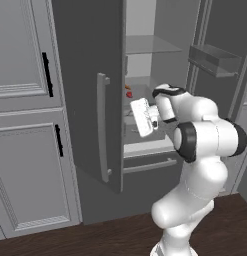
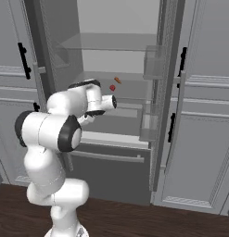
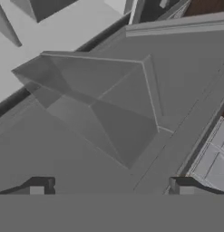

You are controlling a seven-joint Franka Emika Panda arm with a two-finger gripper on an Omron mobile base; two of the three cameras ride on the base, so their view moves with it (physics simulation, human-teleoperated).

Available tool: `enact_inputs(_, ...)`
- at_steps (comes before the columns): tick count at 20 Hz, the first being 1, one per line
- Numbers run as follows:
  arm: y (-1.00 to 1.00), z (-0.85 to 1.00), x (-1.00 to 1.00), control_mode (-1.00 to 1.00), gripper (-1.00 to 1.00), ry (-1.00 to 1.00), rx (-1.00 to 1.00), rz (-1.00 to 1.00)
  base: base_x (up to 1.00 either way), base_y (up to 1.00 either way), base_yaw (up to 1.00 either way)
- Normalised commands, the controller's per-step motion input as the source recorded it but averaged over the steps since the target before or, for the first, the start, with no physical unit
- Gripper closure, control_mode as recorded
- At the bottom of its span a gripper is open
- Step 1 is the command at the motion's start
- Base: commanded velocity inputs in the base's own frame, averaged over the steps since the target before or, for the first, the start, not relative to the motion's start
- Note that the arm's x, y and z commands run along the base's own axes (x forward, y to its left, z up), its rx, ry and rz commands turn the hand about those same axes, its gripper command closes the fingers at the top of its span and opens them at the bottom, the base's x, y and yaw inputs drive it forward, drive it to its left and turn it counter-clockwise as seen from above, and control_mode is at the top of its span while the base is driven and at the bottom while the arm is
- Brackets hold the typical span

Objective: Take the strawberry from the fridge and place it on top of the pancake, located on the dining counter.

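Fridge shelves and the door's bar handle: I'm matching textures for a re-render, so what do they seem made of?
The shelves look like clear glass: see-through, with the light-grey back wall showing behind them. The bar handle looks like matte grey metal or plastic, with no shine; the render leaves that open.

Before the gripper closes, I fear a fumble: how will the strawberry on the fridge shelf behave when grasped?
The strawberry looks tiny and roundish, so it may roll if nudged. It likely weighs little. The wide-open gripper should close gently; it is probably soft.
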Motion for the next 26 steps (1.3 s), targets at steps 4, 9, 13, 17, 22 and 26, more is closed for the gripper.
enact_inputs(4,0.40,-0.23,0.27,-1.00,-1.00,0.04,0.04,0.24,0.00,0.00,0.00)
enact_inputs(9,0.62,-0.25,0.00,-1.00,-1.00,0.04,0.00,0.19,0.00,0.00,0.00)
enact_inputs(13,0.63,-0.18,-0.03,-1.00,-1.00,0.04,0.00,0.10,0.00,0.00,0.00)
enact_inputs(17,0.63,-0.11,-0.12,-1.00,-1.00,0.03,0.00,0.04,0.00,0.00,0.00)
enact_inputs(22,0.75,-0.03,-0.25,-1.00,-1.00,0.01,0.00,0.00,0.00,0.00,0.00)
enact_inputs(26,0.83,0.00,-0.31,-1.00,-1.00,0.00,0.00,0.00,0.00,0.00,0.00)
